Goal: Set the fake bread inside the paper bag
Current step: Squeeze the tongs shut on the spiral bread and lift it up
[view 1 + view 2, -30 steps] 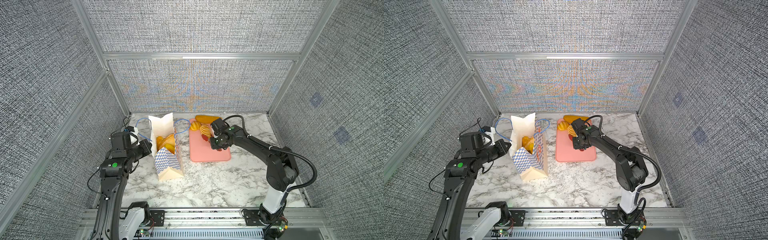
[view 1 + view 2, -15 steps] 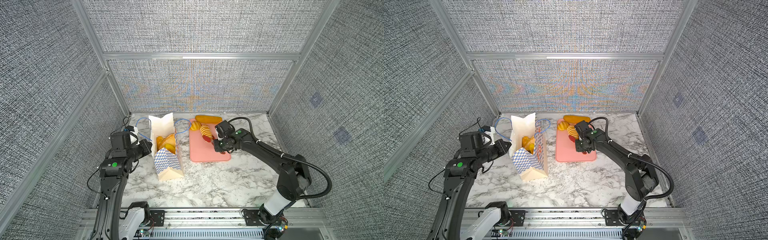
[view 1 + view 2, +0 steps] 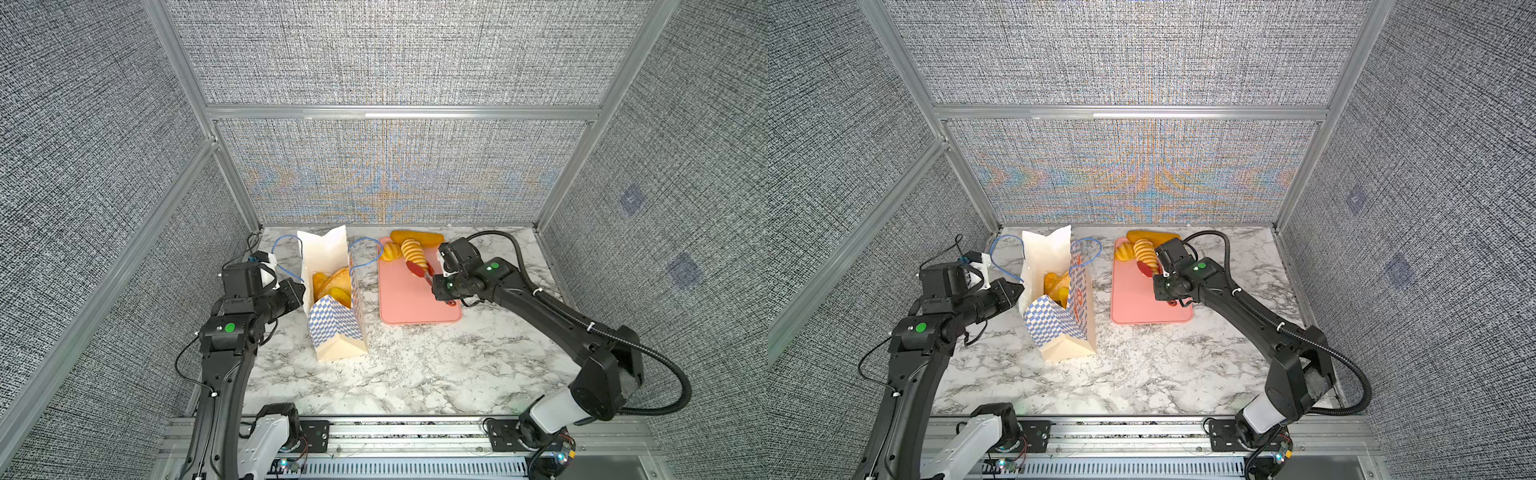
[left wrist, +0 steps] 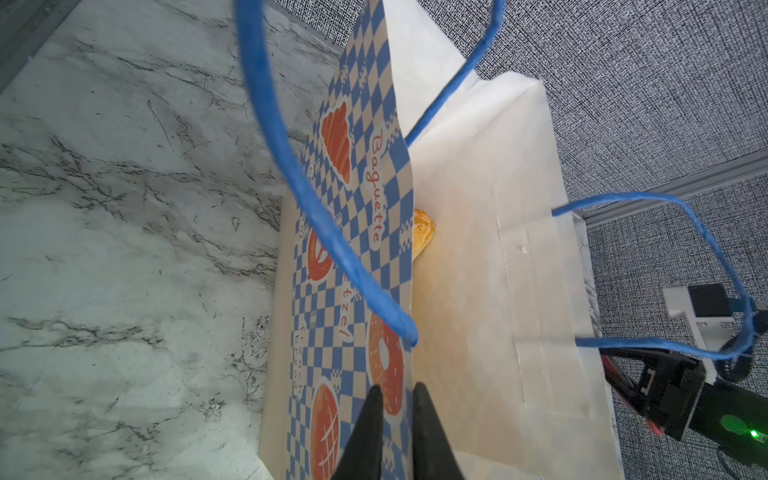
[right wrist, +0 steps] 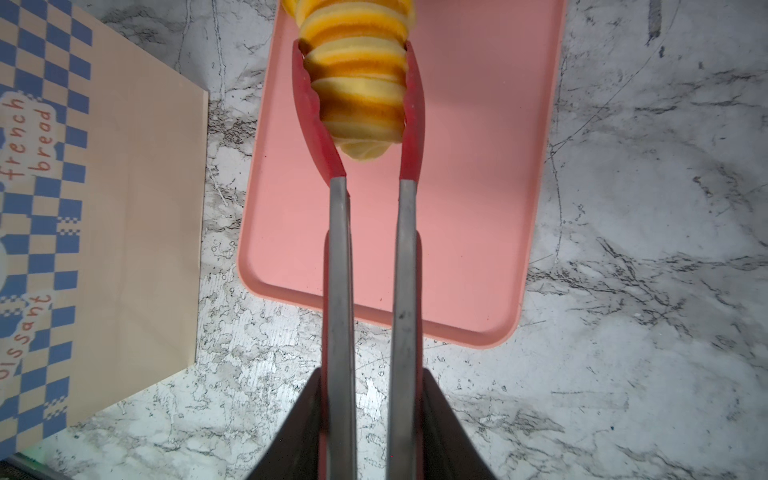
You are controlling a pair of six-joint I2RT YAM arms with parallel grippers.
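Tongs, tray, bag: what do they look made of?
The tongs: scuffed grey metal arms; matte red tips, probably silicone. The tray: smooth matte pink plastic, judging by its moulded rounded rim. The paper bag: matte printed paper, visibly creased; its handles look like twisted blue paper cord.

Grey woven wall panels (image 3: 374, 62), aluminium frame (image 3: 399, 113), white marble tabletop (image 3: 415, 365).

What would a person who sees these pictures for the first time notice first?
The red tongs, squeezed by the right gripper, clamp a ridged yellow-orange roll at the far end of the pink tray. Beside the tray, the checkered paper bag stands open with golden pastries inside, and the left gripper pinches its rim.
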